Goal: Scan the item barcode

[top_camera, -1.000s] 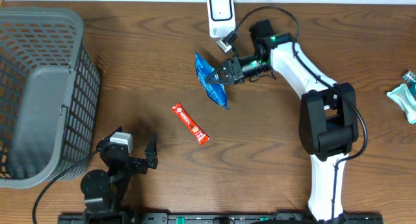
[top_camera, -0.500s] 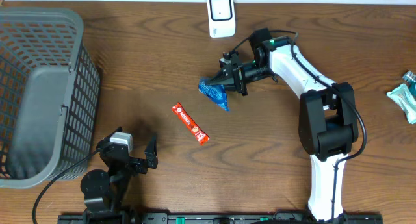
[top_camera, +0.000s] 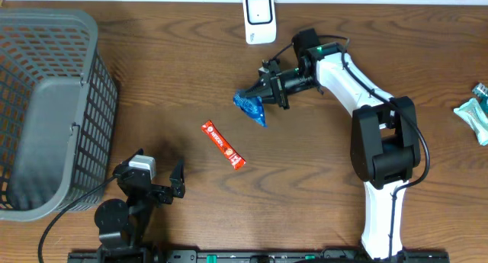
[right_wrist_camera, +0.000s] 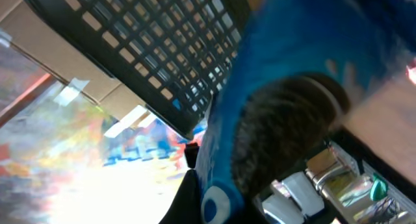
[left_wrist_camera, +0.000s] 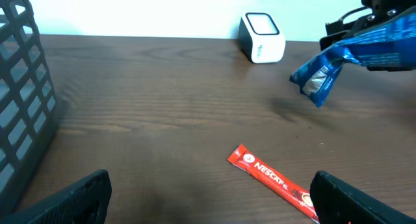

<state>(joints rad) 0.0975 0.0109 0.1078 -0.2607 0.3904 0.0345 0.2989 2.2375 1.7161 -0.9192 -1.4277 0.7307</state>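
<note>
I've swung my right gripper [top_camera: 264, 90] back from the white box-shaped scanner [top_camera: 259, 17]. It is clamped on the blue crinkly plastic packet [top_camera: 250, 107], held above the desk [top_camera: 305, 179]. The packet is probably light and floppy, so an edge pinch suits it. My left gripper [top_camera: 150, 175] gapes.

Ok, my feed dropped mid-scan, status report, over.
Right fingers shut on blue packet, held off table. Left fingers open, empty. Path to white scanner clear; red stick lies aside.

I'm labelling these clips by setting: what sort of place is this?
Likely a mock shop checkout on a wooden table: a white barcode scanner, a grey shopping basket, and packaged goods such as a red Nescafe stick and a blue packet.
</note>
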